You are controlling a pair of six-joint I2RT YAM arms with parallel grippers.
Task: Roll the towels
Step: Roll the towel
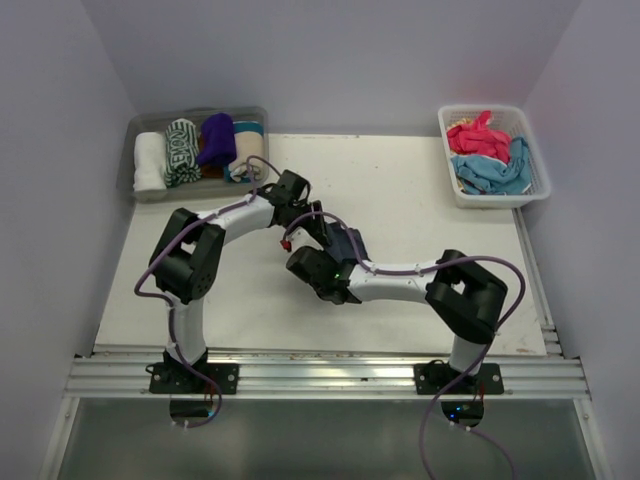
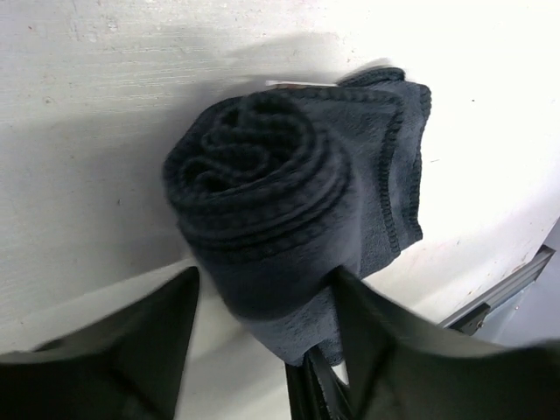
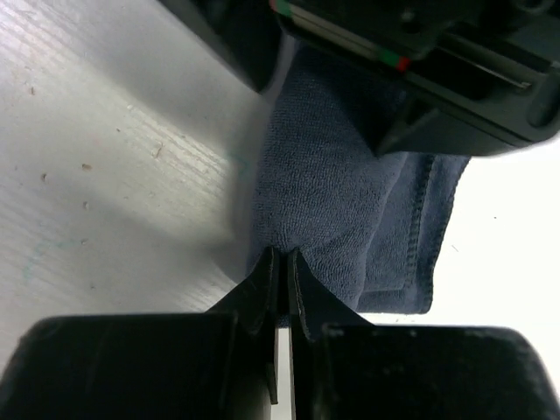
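The navy towel (image 2: pixel 262 201) is lying near the middle of the table (image 1: pixel 420 190). One end is wound into a tight spiral and a loose flap is trailing off its far side, so I'm judging the roll mostly made but not yet tidied.

My left gripper (image 2: pixel 265 275) is straddling the spiral with its fingers opening around the cloth. I'm reading that as letting go of the coil. My right gripper (image 3: pixel 280 259) is sitting low at the opposite end. Its jaws are closed to a sliver on a pinch of the towel's edge, probably to hold the tail taut against the roll.

Further out, four finished rolls (image 1: pixel 200 148) are standing side by side in the clear tub (image 1: pixel 200 112) at the far left corner, which is where I'm expecting this one to go. In the white basket (image 1: pixel 500 202) at the far right, pink and light blue towels (image 1: pixel 480 140) are lying in a heap, unrolled.
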